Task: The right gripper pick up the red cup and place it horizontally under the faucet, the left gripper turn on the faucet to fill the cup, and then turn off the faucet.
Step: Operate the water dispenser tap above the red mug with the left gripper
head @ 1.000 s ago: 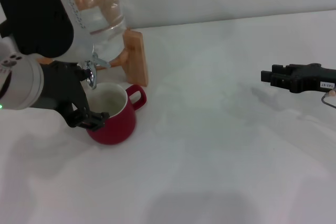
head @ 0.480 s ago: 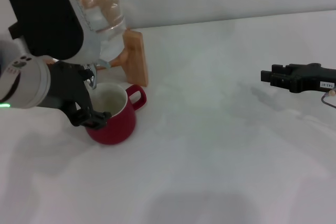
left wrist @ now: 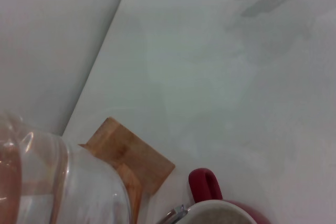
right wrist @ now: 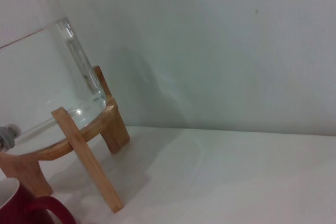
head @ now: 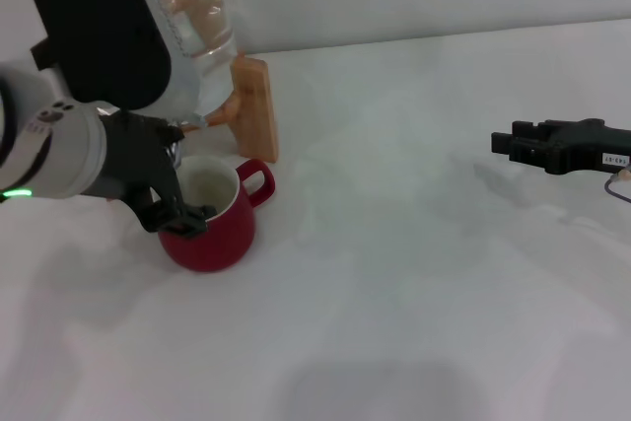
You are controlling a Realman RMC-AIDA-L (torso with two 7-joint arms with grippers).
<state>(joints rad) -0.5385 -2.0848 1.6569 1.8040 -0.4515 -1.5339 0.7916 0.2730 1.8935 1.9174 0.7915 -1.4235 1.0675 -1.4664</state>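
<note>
White tabletop [head: 414,273] carries the red cup [head: 212,229] upright at far left, below the faucet [head: 177,140] of a clear jar [head: 192,36]. Left gripper [head: 173,206] hangs at the cup's rim by the faucet; its fingers are wide open. Right gripper [head: 503,143] hovers far right, empty, opening unclear.

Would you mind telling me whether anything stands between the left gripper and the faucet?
Nothing visible does. The left gripper is right up against the faucet, just above the near rim of the red cup, which sits below the spout. The right gripper hangs far off to the right.
</note>
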